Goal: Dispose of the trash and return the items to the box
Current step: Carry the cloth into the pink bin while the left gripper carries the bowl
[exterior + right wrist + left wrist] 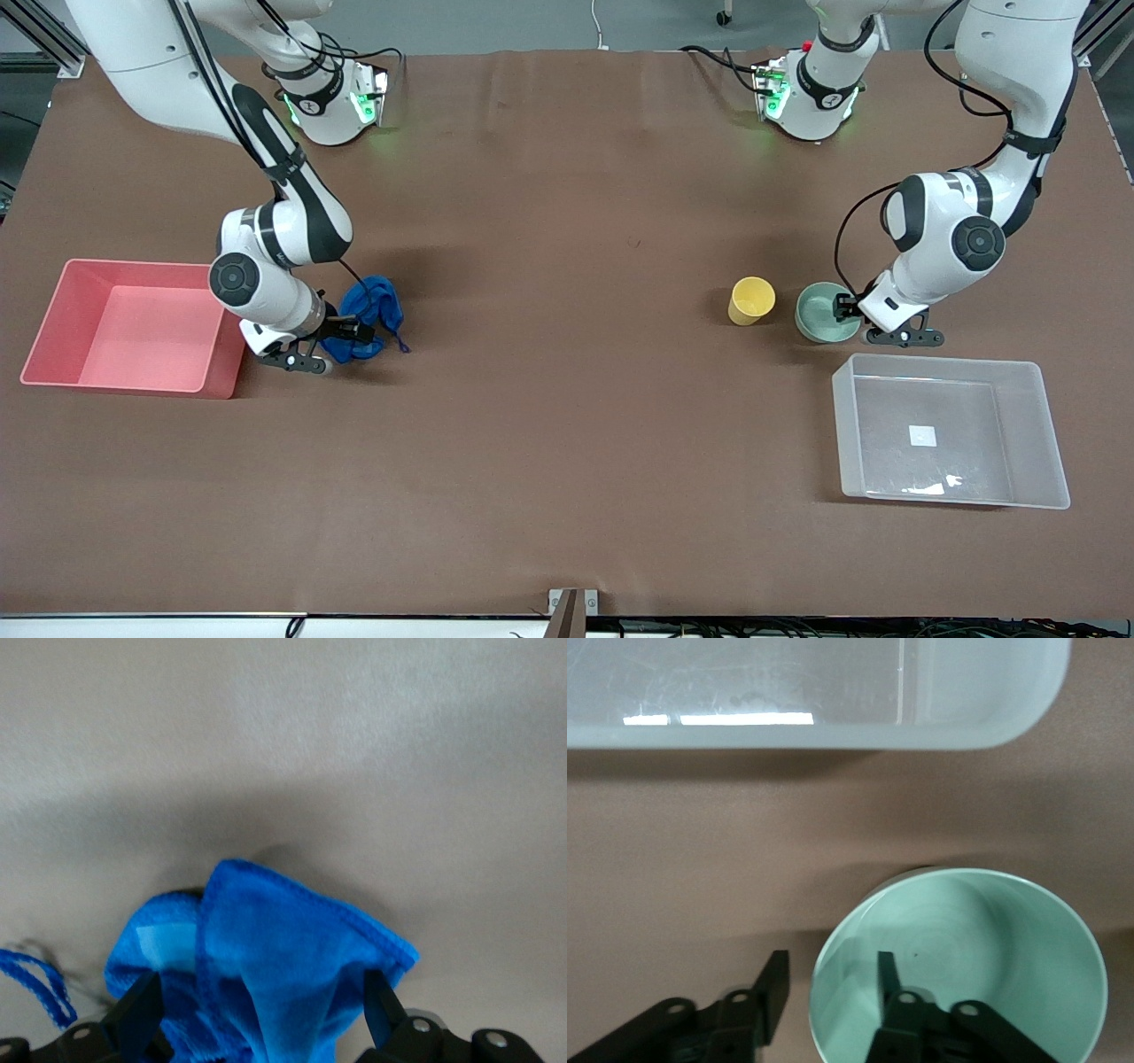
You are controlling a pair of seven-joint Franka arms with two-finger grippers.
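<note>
The deep-blue rag [372,306] lies bunched on the table beside the pink bin, its thin string [400,341] trailing out. My right gripper [354,332] is down at the rag, open, one finger on each side of the fabric [283,939]; in the right wrist view the gripper [260,983] has not closed. The mint-green bowl [819,306] stands beside the yellow cup [751,299]. My left gripper [842,308] is open and straddles the bowl's rim, one finger inside the bowl [966,957] and one outside; the gripper [831,964] shows low in the left wrist view.
The clear plastic box [952,368] with a white label stands nearer to the front camera than the bowl, at the left arm's end; its rim [833,735] shows in the left wrist view. The pink bin [142,328] stands at the right arm's end.
</note>
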